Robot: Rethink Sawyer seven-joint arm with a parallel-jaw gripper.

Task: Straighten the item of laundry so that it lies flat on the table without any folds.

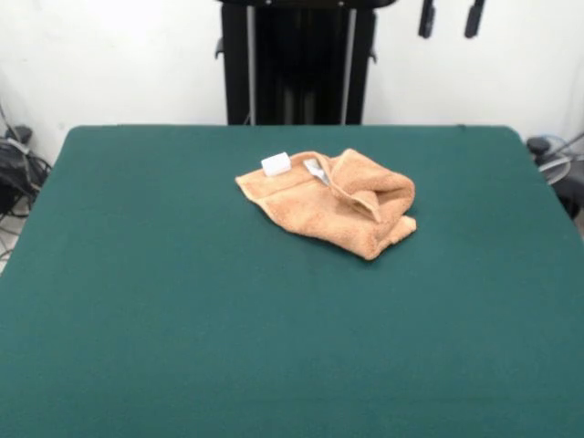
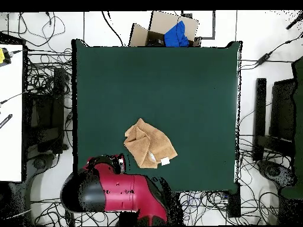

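Observation:
The peach-orange towel (image 1: 338, 205) lies crumpled on the dark green table (image 1: 182, 319), a little past the middle toward the robot. Its right part is bunched into folds; its left part lies flatter, with a white tag (image 1: 276, 164) at the far left corner. In the overhead view the towel (image 2: 148, 143) sits near the table's (image 2: 177, 83) bottom edge, with the tag (image 2: 165, 161) at its lower right. My gripper (image 1: 450, 18) is drawn back above the table's far right; only its two tips show, apart and empty. The red arm (image 2: 118, 189) is folded at the lower left.
The black pedestal (image 1: 297, 64) stands behind the table's far edge. A cardboard box with a blue thing (image 2: 171, 29) sits beyond the opposite edge. Cables lie on the floor all round, a white bench (image 2: 10, 112) is at the left, and black equipment (image 2: 278, 118) is at the right.

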